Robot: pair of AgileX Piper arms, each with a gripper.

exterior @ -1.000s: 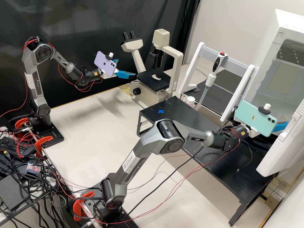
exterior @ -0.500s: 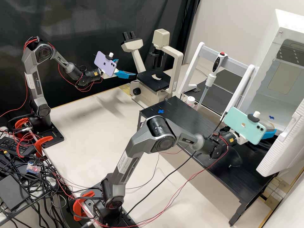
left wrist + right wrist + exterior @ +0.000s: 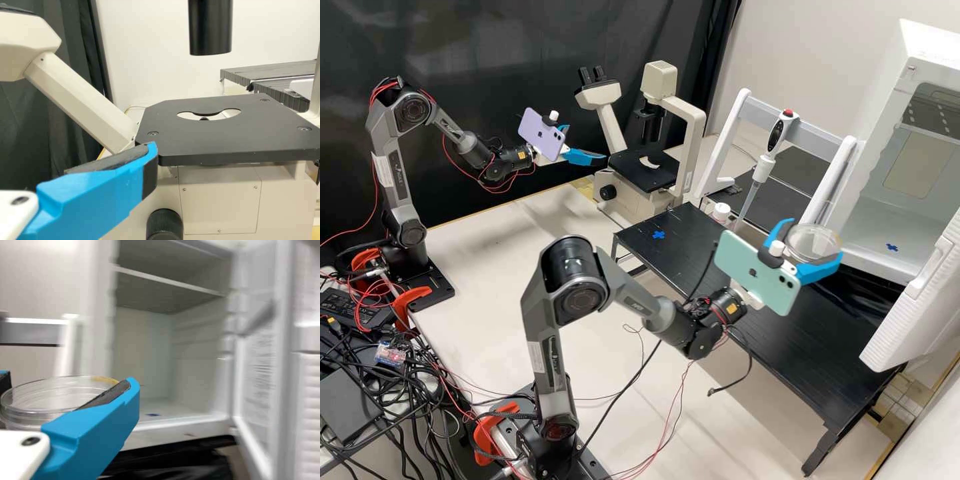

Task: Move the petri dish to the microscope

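My right gripper (image 3: 816,237) is shut on the clear petri dish (image 3: 812,244), its two fingers around the dish's sides above the black bench. The right wrist view shows the petri dish (image 3: 45,412) between the fingers of the right gripper (image 3: 67,384). At the upper left, my left gripper (image 3: 587,143) stands open and empty beside the cream microscope (image 3: 690,127). From the left wrist view, the left gripper (image 3: 67,152) is next to the microscope's black stage (image 3: 225,135), which has an opening in its middle.
A white cabinet (image 3: 877,230) stands open at the right, its door (image 3: 920,300) swung toward the front. Between cabinet and microscope, a pipette (image 3: 761,167) hangs on a white frame (image 3: 728,137). The black bench (image 3: 813,347) lies under the right arm, a white bottle (image 3: 721,212) behind it.
The right arm has drawn back from the open cabinet toward the left, bringing the petri dish into clear view in its gripper. My left arm has stayed still.
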